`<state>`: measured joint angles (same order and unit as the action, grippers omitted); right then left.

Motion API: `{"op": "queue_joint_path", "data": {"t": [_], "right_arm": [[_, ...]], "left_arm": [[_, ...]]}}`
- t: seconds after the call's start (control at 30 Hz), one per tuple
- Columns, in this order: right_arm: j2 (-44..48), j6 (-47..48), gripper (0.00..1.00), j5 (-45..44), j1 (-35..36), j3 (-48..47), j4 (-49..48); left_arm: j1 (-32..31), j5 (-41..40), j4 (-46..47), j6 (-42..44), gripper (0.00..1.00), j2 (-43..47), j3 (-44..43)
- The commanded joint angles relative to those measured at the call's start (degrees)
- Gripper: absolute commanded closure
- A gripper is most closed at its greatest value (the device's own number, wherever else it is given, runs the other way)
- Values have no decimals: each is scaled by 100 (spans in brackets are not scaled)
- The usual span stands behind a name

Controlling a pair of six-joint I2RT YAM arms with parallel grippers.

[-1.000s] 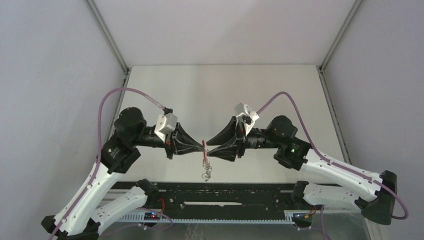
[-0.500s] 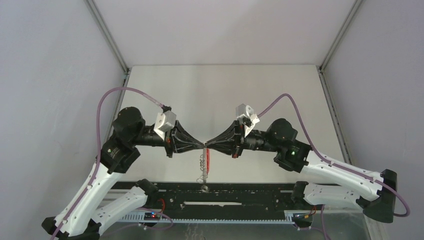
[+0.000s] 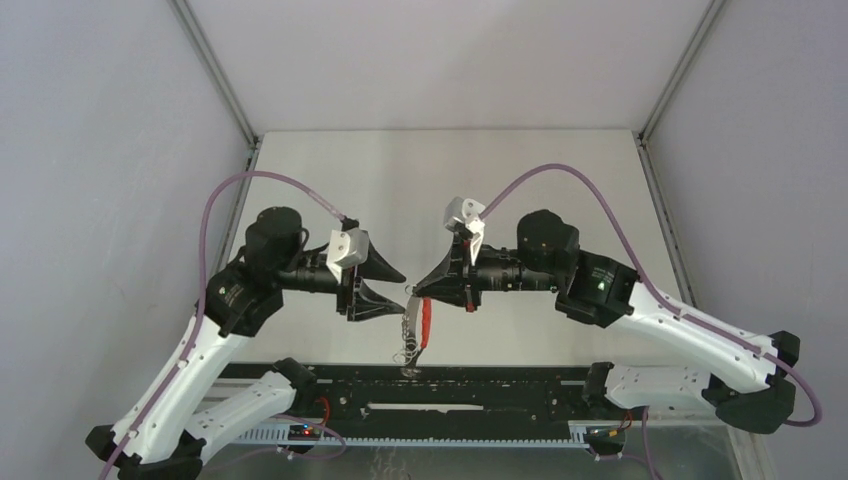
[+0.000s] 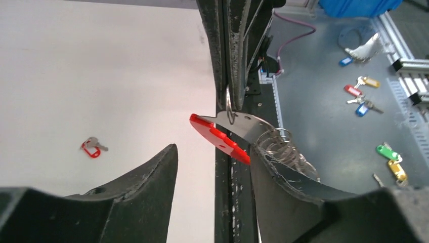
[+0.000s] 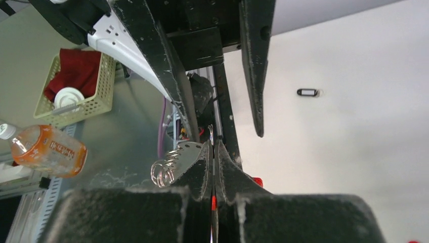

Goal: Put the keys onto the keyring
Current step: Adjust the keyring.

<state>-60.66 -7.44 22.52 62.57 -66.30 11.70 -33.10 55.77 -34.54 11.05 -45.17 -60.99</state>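
My right gripper is shut on the keyring, whose thin ring sticks out past the fingertips, and red shows between the jaws in the right wrist view. The red strap hangs below it, over the table's near edge. The keys are a flat silvery piece with several wire loops, dangling from the ring beside the strap. My left gripper stands open just left of the ring. Its fingers are either side of the strap without gripping it.
A small key with a red tag and a black tag lie on the white table. The black rail runs along the near edge. Off the table are coloured key tags, a basket and a bottle.
The left gripper has let go and opened, still close by the ring. The right gripper has shut on the keyring and now carries it alone, with strap and keys hanging below.
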Motion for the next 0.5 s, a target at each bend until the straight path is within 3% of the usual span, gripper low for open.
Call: {"op": "queue_joint_path", "data": {"t": [0.0, 0.23, 0.47], "right_arm": [[-434, 389, 100, -50, 144, -1040, 1944], [-1247, 726, 100, -212, 357, -2059, 3262], [-1738, 727, 100, -323, 403, -2771, 3852]], "left_arm": [[32, -45, -932, 1083, 41, -137, -586], [-4, 107, -1288, 1531, 54, -276, -800], [-387, -1, -1801, 2010, 58, -294, -791]]}}
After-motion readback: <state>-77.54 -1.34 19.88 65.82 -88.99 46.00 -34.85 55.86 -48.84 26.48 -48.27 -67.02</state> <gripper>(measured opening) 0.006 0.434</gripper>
